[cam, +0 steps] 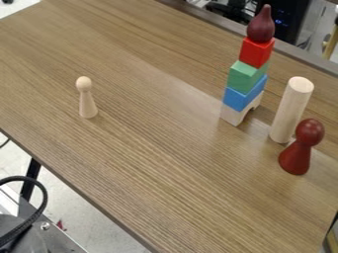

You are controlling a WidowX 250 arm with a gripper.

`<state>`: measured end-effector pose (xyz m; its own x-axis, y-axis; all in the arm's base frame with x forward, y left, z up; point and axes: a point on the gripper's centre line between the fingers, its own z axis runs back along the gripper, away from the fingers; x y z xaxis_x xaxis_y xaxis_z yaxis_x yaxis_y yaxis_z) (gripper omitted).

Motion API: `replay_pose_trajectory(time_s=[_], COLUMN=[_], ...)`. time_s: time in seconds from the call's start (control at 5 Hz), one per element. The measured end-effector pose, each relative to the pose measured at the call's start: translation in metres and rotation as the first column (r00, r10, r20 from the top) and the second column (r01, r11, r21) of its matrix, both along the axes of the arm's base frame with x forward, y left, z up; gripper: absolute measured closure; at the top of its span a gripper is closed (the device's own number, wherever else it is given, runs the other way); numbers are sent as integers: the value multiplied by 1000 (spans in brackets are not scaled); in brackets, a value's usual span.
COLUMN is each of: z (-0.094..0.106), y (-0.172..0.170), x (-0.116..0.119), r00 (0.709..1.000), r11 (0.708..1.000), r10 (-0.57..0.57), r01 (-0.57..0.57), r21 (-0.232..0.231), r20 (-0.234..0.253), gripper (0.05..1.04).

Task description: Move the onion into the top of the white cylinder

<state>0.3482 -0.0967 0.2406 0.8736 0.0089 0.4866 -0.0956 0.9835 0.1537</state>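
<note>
The dark purple-red onion (261, 25) stands with its pointed tip up on the red block (256, 51), at the top of a block tower. Below the red block come a green block (247, 77), a blue block (243, 96) and a pale arch-shaped block (231, 112) on the table. Just right of the tower, the white cylinder (291, 109) stands upright, pale wood in look, its flat round top bare.
A dark red peg figure (301, 147) stands in front of the cylinder, to its right. Another peg figure (86, 98), in pale wood, is upright on the left of the brown table (151, 163). A black cable (41, 205) curves past the table's lower left edge.
</note>
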Motion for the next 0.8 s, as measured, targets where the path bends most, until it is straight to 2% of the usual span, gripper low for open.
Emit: replay_pose_trajectory(time_s=[0.4,0.8], z=[-24,-38], y=[2,22], x=[5,13], r00=[997,992], r11=[1000,998], r10=[5,49], r01=[-4,-45], r21=[21,32], r20=[-71,-112], gripper=[85,85])
